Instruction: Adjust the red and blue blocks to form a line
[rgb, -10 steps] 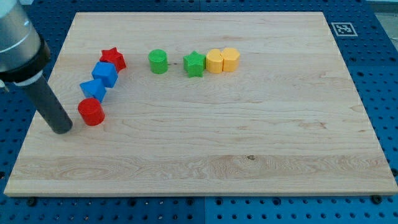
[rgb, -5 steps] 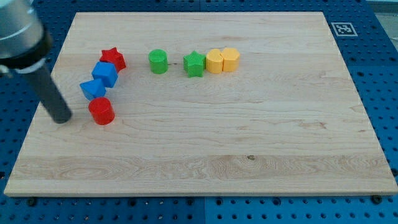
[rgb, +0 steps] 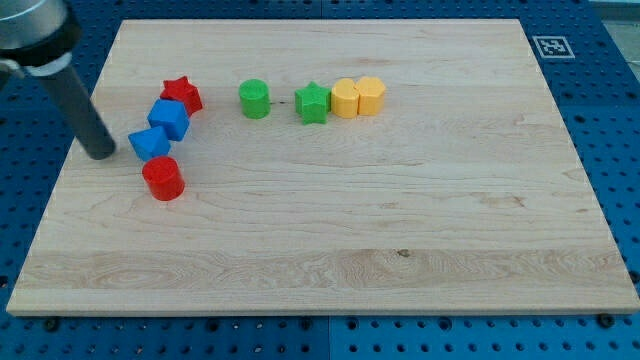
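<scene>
On the wooden board's left side a red star (rgb: 182, 95), a blue cube (rgb: 169, 119), a blue triangular block (rgb: 149, 142) and a red cylinder (rgb: 162, 178) form a slightly bent row running from upper right to lower left. The red cylinder sits a little right of that row's line. My tip (rgb: 101, 152) rests on the board just left of the blue triangular block, a small gap apart from it, and up-left of the red cylinder.
A green cylinder (rgb: 254, 99), a green star (rgb: 313, 102) and two yellow blocks (rgb: 346, 98) (rgb: 370, 95) stand in a row along the view's top. The board's left edge (rgb: 60, 180) is close to my tip.
The red cylinder was pushed a little to the right. My tip has since moved up the board from beside the cylinder to beside the blue triangular block.
</scene>
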